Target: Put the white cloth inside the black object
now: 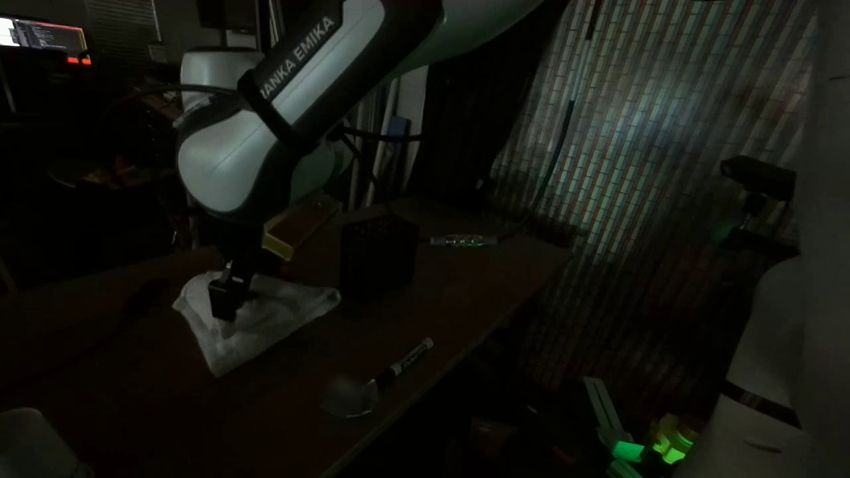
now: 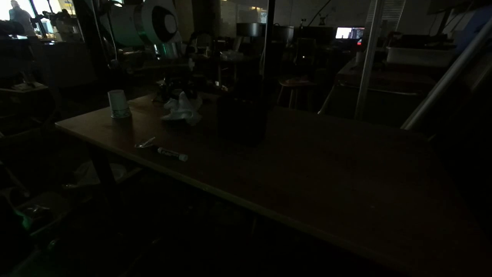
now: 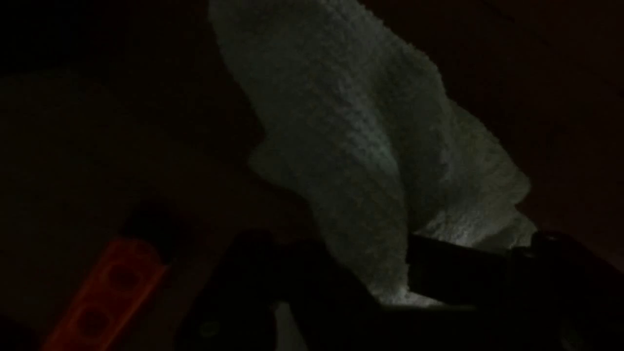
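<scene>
The white arm (image 1: 332, 66) has black "EMIKA"-lettered trim (image 1: 295, 60).

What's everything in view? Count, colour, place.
table: 1, brown, foreground
black object: 1, black, on the table
white cloth: 1, white, beside the black object
marker: 1, black and white, near table edge
clear piece: 1, clear, at marker's end
cup: 1, white, on the table
cabled strip: 1, pale, past black object
orange piece: 1, reddish orange, lower left, wrist view
screen: at least 1, white and dark, background
Rest: too dim to count
arm: 1, white and black, over table
claw: 1, black, closed on the white cloth
</scene>
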